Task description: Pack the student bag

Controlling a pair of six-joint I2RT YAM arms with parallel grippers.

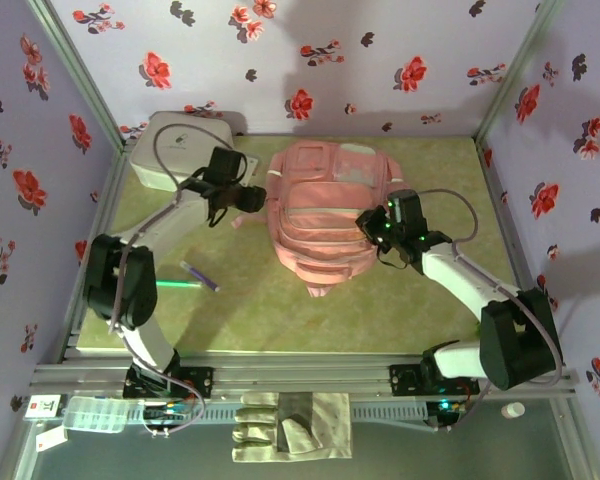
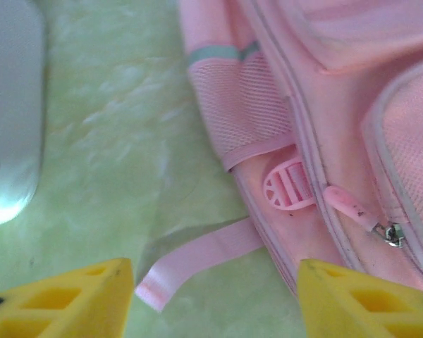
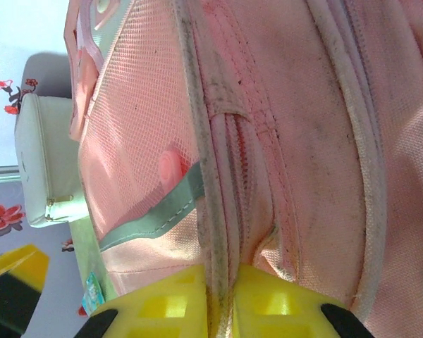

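Sagging flat on the counter (image 1: 242,318), the student bag (image 1: 320,215) looks soft and light, best taken by seams; right jaws pinch its piping; left jaws gape empty beside a loose strap (image 2: 197,264).

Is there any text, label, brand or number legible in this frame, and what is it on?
No text can be read here; the candidates are:
teal label on the pink backpack: blurred, unreadable.
white tag at the near-left corner: dark print, too small to read.
faint mark on the white-grey zip case: too small to tell whether it is a logo or lettering.
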